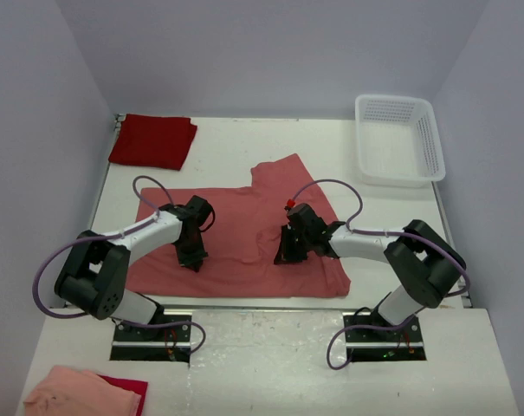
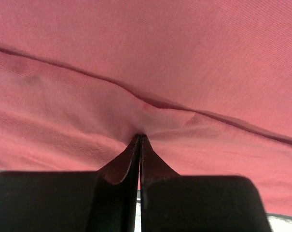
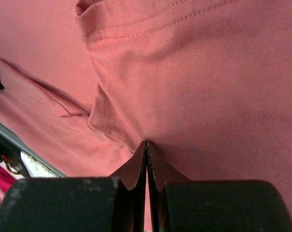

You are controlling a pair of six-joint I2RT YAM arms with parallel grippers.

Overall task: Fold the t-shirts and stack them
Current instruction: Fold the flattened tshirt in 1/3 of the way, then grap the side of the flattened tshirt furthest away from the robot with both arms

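Fold step in hand on the salmon shirt [image 1: 244,230], which lies spread flat mid-table [image 1: 270,147]. Crimson shirt [image 1: 153,140] sits folded at the far left corner. Left gripper [image 1: 192,254] and right gripper [image 1: 288,252] are both pinched tight on salmon cloth, arms bent low, wrists pitched down. Next move likely needs a release and regrip by the right gripper.

A white plastic mesh basket [image 1: 396,107] stands empty at the far right corner of the white tabletop [image 1: 236,143]. A crumpled peach-pink cloth [image 1: 80,394] lies at the near left corner, partly cut off by the frame's edge.
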